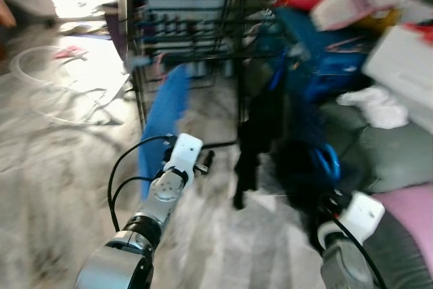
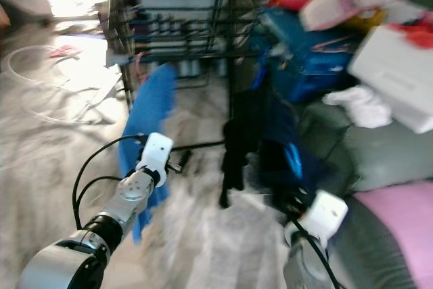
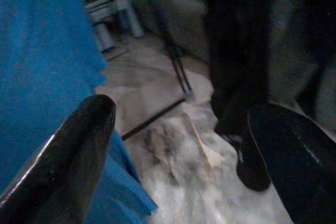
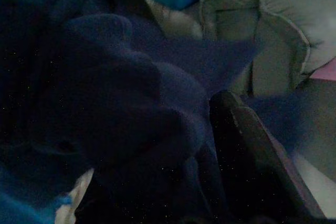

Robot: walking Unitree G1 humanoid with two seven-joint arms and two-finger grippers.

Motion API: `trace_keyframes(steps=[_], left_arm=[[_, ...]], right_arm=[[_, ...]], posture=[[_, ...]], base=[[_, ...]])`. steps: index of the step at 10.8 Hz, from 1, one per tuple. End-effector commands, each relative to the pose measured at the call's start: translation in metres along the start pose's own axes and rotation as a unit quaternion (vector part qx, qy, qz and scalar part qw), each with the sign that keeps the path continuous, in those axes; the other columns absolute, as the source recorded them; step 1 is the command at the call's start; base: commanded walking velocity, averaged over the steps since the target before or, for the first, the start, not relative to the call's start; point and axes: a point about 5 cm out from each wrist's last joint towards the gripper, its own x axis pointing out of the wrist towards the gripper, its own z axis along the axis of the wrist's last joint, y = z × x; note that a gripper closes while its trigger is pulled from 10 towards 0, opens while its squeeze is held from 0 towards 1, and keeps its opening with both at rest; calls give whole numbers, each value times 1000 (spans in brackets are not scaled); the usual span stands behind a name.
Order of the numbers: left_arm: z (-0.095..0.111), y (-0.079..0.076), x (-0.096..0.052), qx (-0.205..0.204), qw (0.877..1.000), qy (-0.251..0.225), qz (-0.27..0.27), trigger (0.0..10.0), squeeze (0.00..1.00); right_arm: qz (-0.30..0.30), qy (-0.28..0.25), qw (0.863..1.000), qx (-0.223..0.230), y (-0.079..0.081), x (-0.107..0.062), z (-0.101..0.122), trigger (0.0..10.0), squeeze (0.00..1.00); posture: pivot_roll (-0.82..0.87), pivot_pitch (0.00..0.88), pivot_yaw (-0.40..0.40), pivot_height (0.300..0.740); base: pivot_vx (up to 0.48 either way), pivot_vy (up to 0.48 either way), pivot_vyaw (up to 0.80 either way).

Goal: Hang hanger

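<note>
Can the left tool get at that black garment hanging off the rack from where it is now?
Probably yes. The left tool is open, with bare floor between it and the black garment. The blue cloth hangs close on its other side, not in the way.

A black wire rack (image 1: 189, 25) stands on the pale marbled floor (image 1: 61, 167), with a bright blue cloth (image 1: 162, 123) and a black garment (image 1: 260, 130) hanging from it. A grey cushioned sofa (image 1: 385, 153) beside it carries a white crumpled cloth (image 1: 372, 106), a pink cushion (image 1: 409, 211) and a pile of coloured clutter (image 1: 338, 5). White hoops (image 1: 40, 82) lie on the floor beyond.
</note>
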Motion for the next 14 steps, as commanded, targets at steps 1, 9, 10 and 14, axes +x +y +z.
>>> trace_keyframes(steps=[1, 9, 10, 14], left_arm=[[10, -5, 3, 31, 999, -20, -35, 10000, 0], [0, 8, -4, -69, 995, -25, 67, 10000, 0], [1, 6, -4, -67, 995, -25, 64, 10000, 0], [2, -6, -1, -71, 996, -21, 54, 10000, 0]], right_arm=[[-4, -12, 1000, -4, -3, 3, 6, 10000, 0], [23, -20, 1000, -3, 9, 1, 3, 10000, 0], [25, -19, 999, -3, 11, 1, 2, 10000, 0], [6, -17, 1000, 12, 7, 2, 1, 10000, 0]], posture=[[26, 17, -82, 740], [31, 12, -46, 740], [32, 14, -45, 740], [24, 18, -39, 740]], base=[[0, 0, 0], [152, 94, 372], [319, 251, 738], [139, 0, 0]])
